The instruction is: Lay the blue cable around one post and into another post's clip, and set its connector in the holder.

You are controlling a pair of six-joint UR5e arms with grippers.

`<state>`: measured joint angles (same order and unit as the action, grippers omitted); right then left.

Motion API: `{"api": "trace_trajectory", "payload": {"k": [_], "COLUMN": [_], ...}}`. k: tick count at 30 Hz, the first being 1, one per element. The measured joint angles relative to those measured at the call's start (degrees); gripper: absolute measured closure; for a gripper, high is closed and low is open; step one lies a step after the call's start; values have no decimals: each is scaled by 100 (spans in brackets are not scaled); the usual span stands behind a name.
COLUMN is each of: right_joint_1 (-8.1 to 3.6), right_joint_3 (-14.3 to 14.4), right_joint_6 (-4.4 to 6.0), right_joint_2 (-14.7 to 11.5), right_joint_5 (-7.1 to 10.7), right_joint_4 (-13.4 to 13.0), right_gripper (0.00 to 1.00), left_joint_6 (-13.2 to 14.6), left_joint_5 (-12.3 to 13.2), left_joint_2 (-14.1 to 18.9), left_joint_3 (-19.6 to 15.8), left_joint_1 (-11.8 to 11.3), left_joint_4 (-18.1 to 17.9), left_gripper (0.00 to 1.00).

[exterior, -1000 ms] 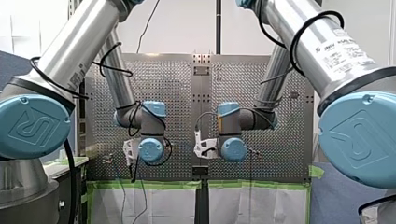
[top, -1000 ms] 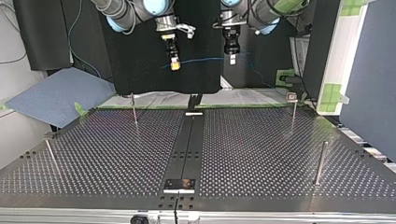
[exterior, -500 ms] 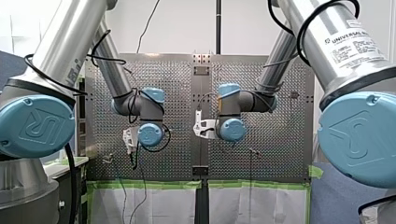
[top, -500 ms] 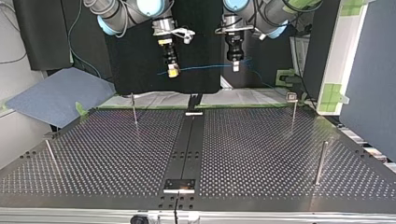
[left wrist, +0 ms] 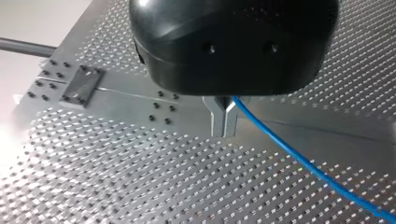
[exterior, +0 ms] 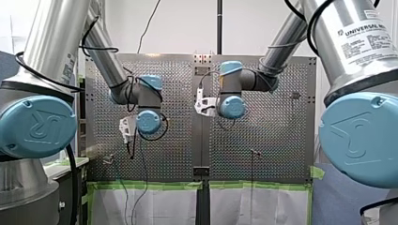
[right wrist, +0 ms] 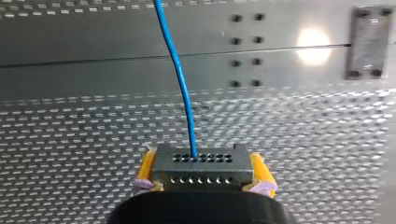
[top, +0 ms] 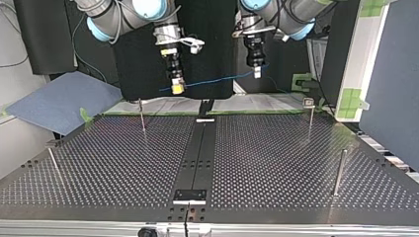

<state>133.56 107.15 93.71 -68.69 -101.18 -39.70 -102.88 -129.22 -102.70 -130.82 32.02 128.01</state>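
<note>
Yellow-padded right fingers [right wrist: 259, 170] clamp connector [right wrist: 201, 168]; downturned left fingers [left wrist: 218, 119] seemingly pinch cable [left wrist: 289, 153].

A robotics lab: the left arm [exterior: 51, 51] and right arm [exterior: 347, 51] flank a perforated metal bench [top: 276, 163] edged with green tape [exterior: 155, 185], with a black curtain [top: 138, 69] behind.

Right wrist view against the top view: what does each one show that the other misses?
Only the right wrist view shows the dark grey rectangular connector with rows of small holes, clamped between yellow pads. Only the top view shows my left hand and the thin metal posts standing upright. Both show the thin blue cable, my right hand and the perforated metal table.
</note>
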Motion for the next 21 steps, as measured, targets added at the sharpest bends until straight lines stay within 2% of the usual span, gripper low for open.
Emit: {"api": "trace_trajectory", "payload": {"k": [5, 14, 18, 21], "right_joint_1": [-14, 5, 48, 80], "right_joint_3": [-249, -773, -965, -1108], "right_joint_6": [-55, -61, -109, -210], "right_joint_2": [-251, -771, -763, -652], "right_joint_5": [140, 458, 595, 638], "right_joint_4": [250, 771, 959, 1101], "right_gripper": [100, 100, 100, 100], "left_joint_6": [-159, -546, -719, -802], "left_joint_5": [176, 697, 897, 1028], "left_joint_2": [236, 762, 964, 1093], "left_joint_3": [14, 259, 436, 561], "left_joint_1": [-212, -735, -937, -1066], "left_joint_4": [184, 704, 904, 1033], "left_gripper": [100, 100, 100, 100]}}
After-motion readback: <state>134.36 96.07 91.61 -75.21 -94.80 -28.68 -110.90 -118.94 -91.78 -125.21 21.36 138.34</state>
